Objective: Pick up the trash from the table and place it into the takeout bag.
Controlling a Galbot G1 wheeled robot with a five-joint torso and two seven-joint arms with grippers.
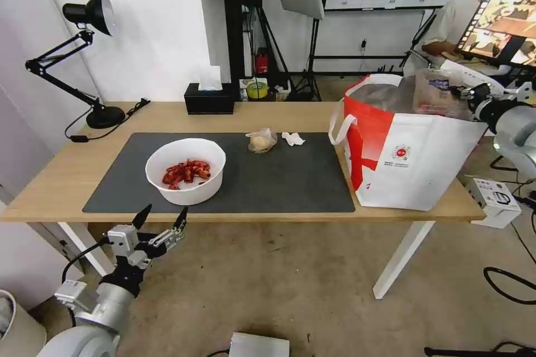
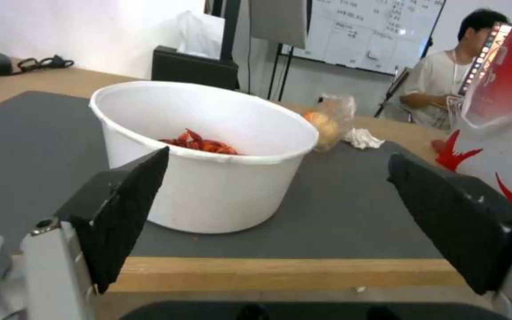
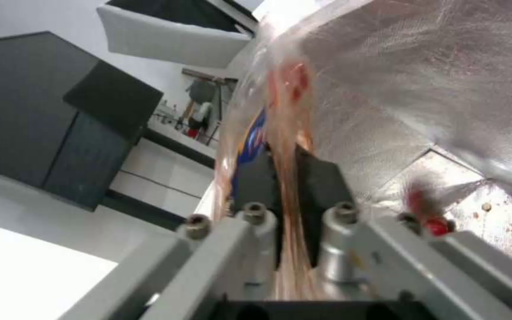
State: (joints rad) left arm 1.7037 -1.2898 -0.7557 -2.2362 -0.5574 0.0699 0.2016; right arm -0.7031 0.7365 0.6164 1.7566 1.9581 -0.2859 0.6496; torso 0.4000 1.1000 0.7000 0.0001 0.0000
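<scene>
Right gripper (image 3: 286,186): clamped on the clear plastic bag (image 1: 432,92), held over the open mouth of the takeout bag (image 1: 413,162), foil lining directly beneath; release point judged to lie straight down; left gripper (image 1: 163,222): fingers spread wide, just in front of the near table (image 1: 167,114) edge, above table height, facing the white bowl (image 1: 186,170) just ahead on the mat (image 1: 290,178); small bag (image 1: 261,140) and tissue (image 1: 292,138) farther back.

The right gripper's fingers (image 3: 321,186) pinch what looks like the clear plastic bag beside foil lining (image 3: 422,80).
</scene>
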